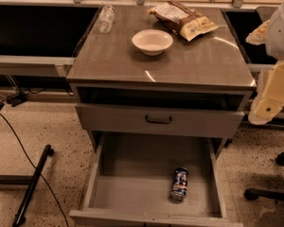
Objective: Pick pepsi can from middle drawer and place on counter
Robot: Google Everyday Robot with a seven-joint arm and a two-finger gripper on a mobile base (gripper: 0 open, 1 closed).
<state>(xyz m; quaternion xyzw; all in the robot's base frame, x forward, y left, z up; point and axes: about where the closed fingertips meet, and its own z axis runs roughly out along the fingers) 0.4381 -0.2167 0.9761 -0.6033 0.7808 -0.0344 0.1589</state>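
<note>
The pepsi can [179,184], blue with silver ends, lies on its side on the floor of the middle drawer [132,188], in the right front part. The drawer is pulled out wide, a grey tray with low walls. The counter [199,63] is the glossy grey-brown top of the cabinet above it. My gripper [270,98] is a pale yellowish piece at the right edge of the view, hanging beside the counter's right front corner. It is well above and to the right of the can and apart from it.
On the counter stand a white bowl [152,41], a chip bag [182,19] and a clear plastic bottle [105,18] on its side. A grey drawer front with a dark handle [158,119] sits above the open drawer. A chair base [270,193] stands at the right, and a black pole [32,186] lies on the floor at the left.
</note>
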